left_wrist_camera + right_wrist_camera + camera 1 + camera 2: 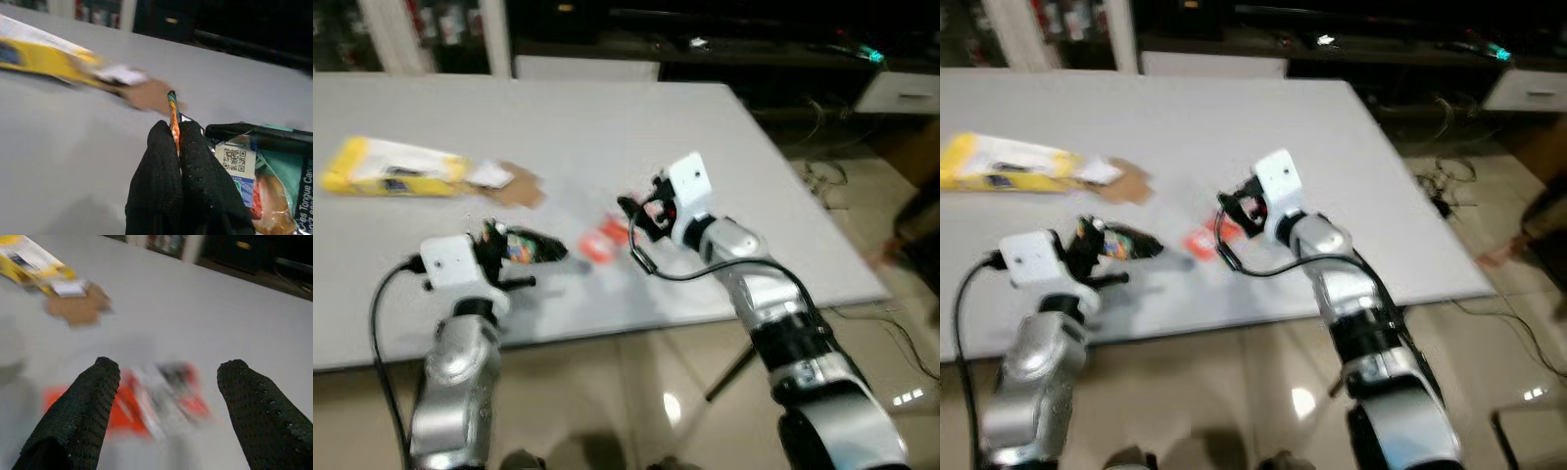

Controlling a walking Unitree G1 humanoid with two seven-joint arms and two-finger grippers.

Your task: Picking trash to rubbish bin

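Near the front edge of the grey counter (pixel 607 127), the left hand (pixel 501 257) has its two black fingers (pixel 166 181) pressed together on the thin edge of a dark snack packet (pixel 530 245), which lies just to its right. Across from it, the right hand (pixel 636 220) hovers with its fingers (pixel 78 416) spread wide above a red and white wrapper (pixel 604 240) lying flat on the counter between the two hands. Farther back on the left lies a long yellow packet (pixel 391 168), with a torn brown piece of cardboard (pixel 519 186) at its right end. Beyond the counter's far edge stands dark furniture, and glossy beige floor tiles (pixel 636 392) show below the near edge.
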